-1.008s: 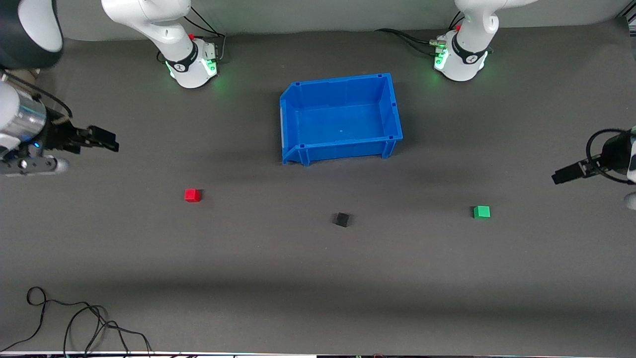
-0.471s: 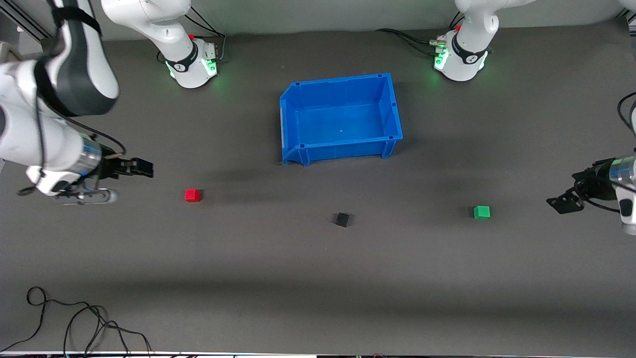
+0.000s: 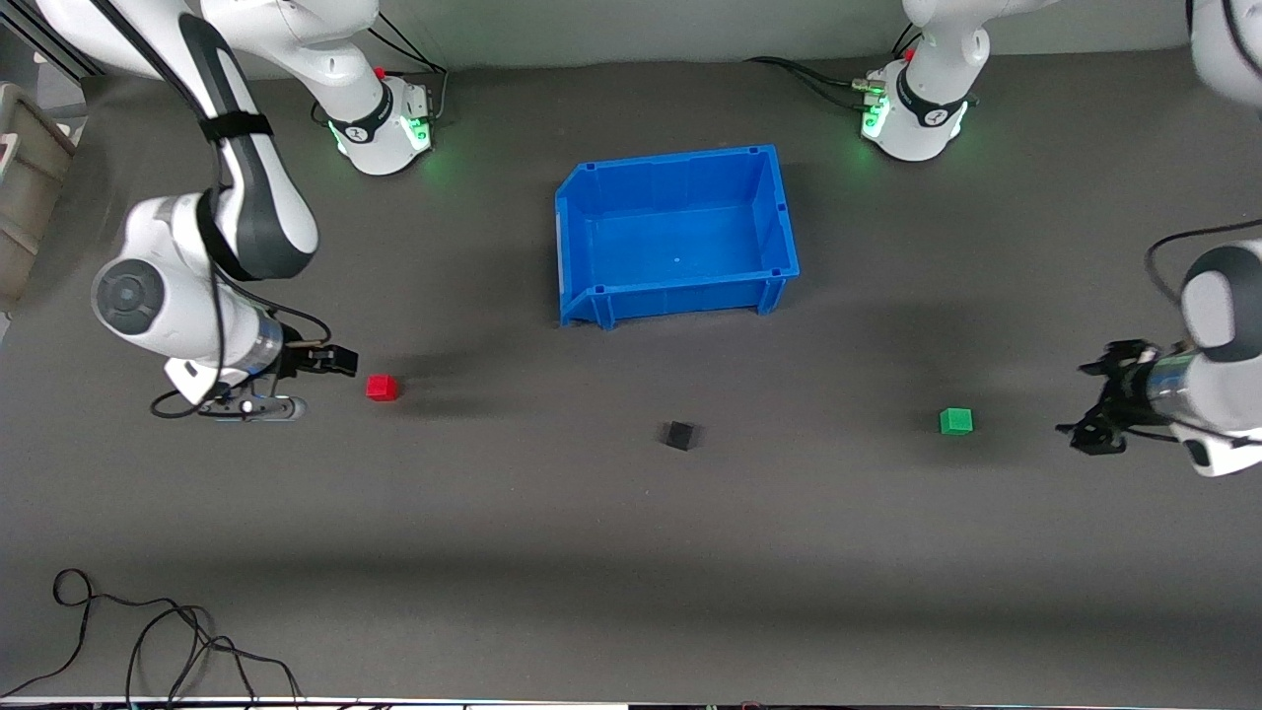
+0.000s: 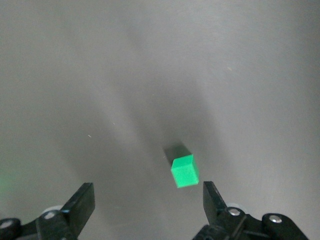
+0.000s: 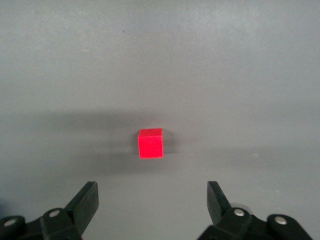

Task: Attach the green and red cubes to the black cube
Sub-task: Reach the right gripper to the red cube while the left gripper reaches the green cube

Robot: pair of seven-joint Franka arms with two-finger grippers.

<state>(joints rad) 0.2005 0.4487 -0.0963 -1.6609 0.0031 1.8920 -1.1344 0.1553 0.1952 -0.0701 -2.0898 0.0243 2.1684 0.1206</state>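
Observation:
The red cube (image 3: 382, 388) lies on the table toward the right arm's end; it also shows in the right wrist view (image 5: 151, 143). My right gripper (image 3: 333, 361) is open and empty, well above it and apart from it. The black cube (image 3: 678, 435) lies near the table's middle, a little nearer the front camera. The green cube (image 3: 955, 421) lies toward the left arm's end; it also shows in the left wrist view (image 4: 184, 171). My left gripper (image 3: 1094, 414) is open and empty, well above the green cube and apart from it.
A blue bin (image 3: 779, 222) stands empty, farther from the front camera than the cubes. A black cable (image 3: 148, 641) lies at the table's near edge, toward the right arm's end. A grey box (image 3: 25, 177) sits past that end.
Both arms have swung inward and lower. The right gripper has come closer to the red cube. The left gripper has come closer to the green cube. The cubes have not moved.

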